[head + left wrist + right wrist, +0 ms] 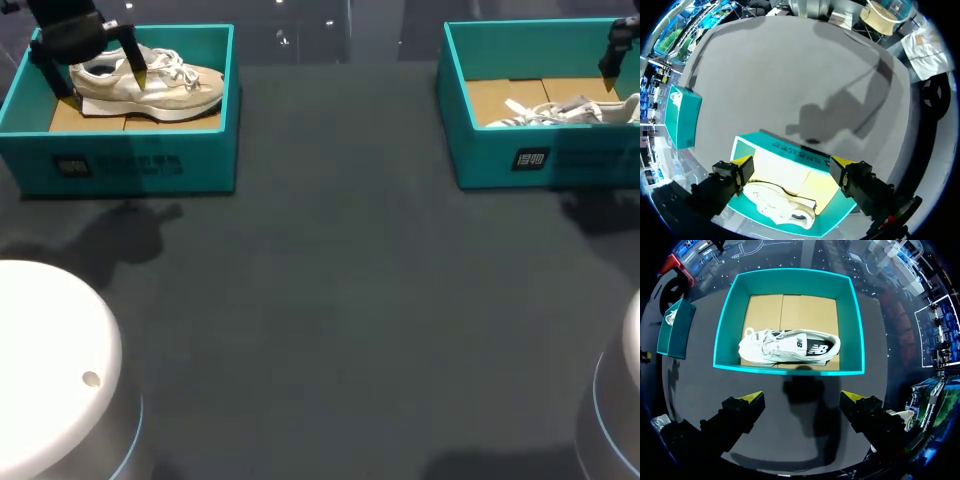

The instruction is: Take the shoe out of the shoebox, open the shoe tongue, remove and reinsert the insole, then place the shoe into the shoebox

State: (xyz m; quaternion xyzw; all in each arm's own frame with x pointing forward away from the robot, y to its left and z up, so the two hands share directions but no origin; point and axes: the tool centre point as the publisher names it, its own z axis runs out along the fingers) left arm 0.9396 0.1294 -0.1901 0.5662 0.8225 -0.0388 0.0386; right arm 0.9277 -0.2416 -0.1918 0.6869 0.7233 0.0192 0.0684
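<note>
A beige shoe (pixel 150 85) sits upright in the teal shoebox (pixel 140 160) at the table's back left. My left gripper (pixel 108 85) hangs open high above it, one finger at each side of the heel end. In the left wrist view the shoe (pixel 782 205) lies under the open left gripper (pixel 792 162). A white shoe (pixel 560 110) lies in a second teal shoebox (pixel 520 160) at the back right. My right gripper (pixel 612 66) is high above that box. In the right wrist view it (pixel 802 397) stands open, well above the white shoe (pixel 790 347).
The wide dark table top (pixel 340 300) stretches between and in front of the two boxes. White round arm bases stand at the front left (pixel 50 370) and front right (pixel 625 400) corners.
</note>
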